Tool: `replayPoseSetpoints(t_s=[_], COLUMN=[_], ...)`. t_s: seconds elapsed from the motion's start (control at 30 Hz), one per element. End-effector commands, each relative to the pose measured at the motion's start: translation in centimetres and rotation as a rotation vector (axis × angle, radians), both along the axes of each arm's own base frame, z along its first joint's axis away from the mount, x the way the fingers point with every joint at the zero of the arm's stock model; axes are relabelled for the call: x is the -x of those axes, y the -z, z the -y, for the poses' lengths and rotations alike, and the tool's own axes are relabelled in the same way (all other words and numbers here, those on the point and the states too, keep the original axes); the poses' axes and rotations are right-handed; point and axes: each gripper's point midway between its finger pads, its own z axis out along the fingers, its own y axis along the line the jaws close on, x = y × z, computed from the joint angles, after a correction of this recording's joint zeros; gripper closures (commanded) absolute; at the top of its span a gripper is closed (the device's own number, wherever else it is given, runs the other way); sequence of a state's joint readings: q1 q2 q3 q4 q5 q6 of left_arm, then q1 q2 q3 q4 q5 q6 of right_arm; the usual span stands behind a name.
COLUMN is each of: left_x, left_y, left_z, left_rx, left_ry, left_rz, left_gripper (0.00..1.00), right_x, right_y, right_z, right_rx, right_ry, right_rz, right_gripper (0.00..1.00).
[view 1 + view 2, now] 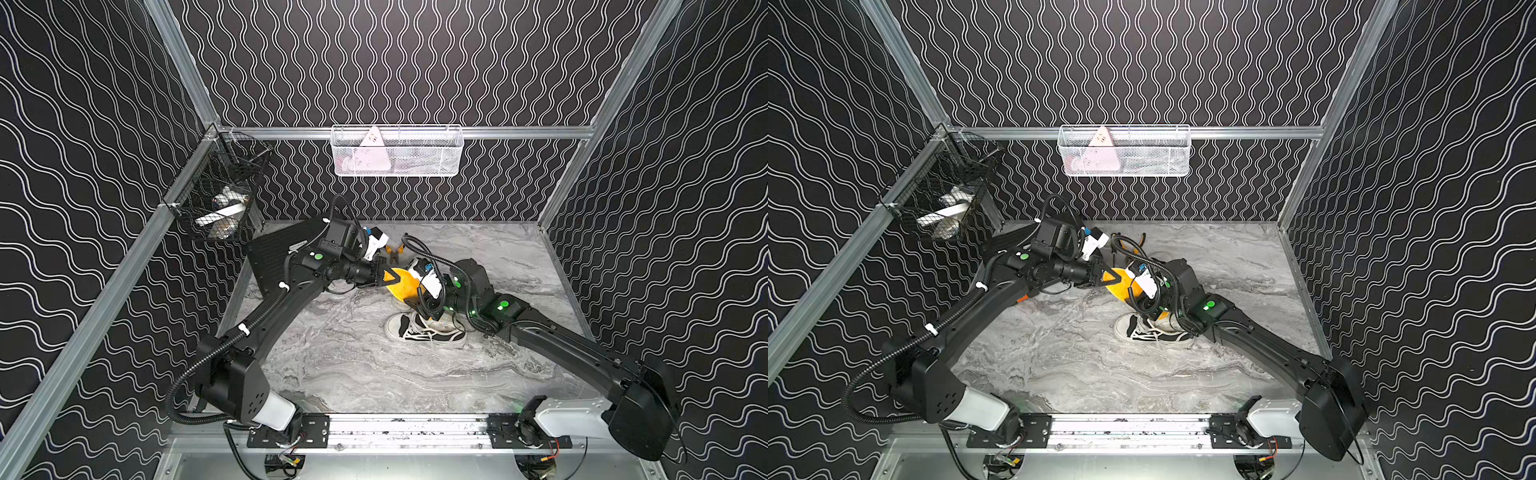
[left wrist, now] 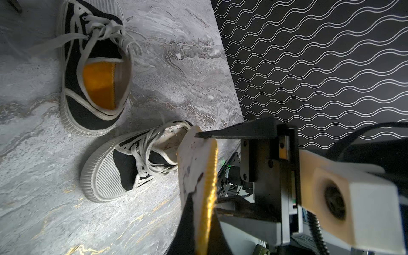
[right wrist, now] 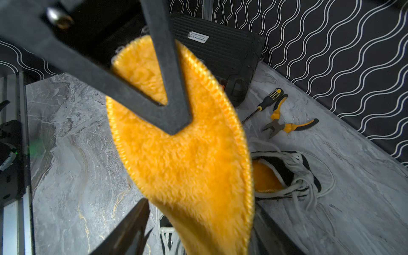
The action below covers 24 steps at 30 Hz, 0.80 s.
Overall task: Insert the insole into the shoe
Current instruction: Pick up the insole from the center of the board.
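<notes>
While the left gripper (image 1: 392, 277) is pinched tight on one end of the fuzzy orange fabric insole (image 1: 406, 287), we see that insole held curved in the air over the grey marble-patterned tabletop (image 1: 353, 365), not yet in the shoe. The right gripper (image 3: 202, 207) has its jaws spread wide, one on each side of the insole's other part. Near that end stands the empty black-and-white canvas lace-up sneaker (image 1: 424, 334), upright on its sole with loose laces. Just beside it we note a second matching sneaker (image 2: 75, 110), an orange insole (image 2: 99, 84) already seated inside. Yellow-handled pliers (image 3: 287, 126) lie farther back, apart from both shoes.
</notes>
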State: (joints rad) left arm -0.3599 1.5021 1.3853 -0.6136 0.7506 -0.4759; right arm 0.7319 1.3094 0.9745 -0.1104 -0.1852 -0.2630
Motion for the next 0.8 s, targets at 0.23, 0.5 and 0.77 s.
replayPoseSetpoints(t_s=[0.23,0.5,0.77], left_x=[-0.8,0.0,1.1], left_y=[-1.2,-0.8,-0.8], left_z=[-0.1,-0.5,-1.7], left_rx=[0.080,0.062,-0.081], left_ry=[-0.044,-0.030,0.074], left_rz=[-0.027,-0.016,0.105], left_gripper=[1.00,1.00,1.00], right_x=[-0.6,-1.9,-1.5], right_y=[0.2,0.2,0.2], right_z=[-1.8,-2.1,-2.0], right_rx=[0.007,0.008,0.025], right_ry=[-0.064,-0.022,-0.051], right_rz=[0.100,0.139,0.111], right_gripper=[0.20,0.19,0.35])
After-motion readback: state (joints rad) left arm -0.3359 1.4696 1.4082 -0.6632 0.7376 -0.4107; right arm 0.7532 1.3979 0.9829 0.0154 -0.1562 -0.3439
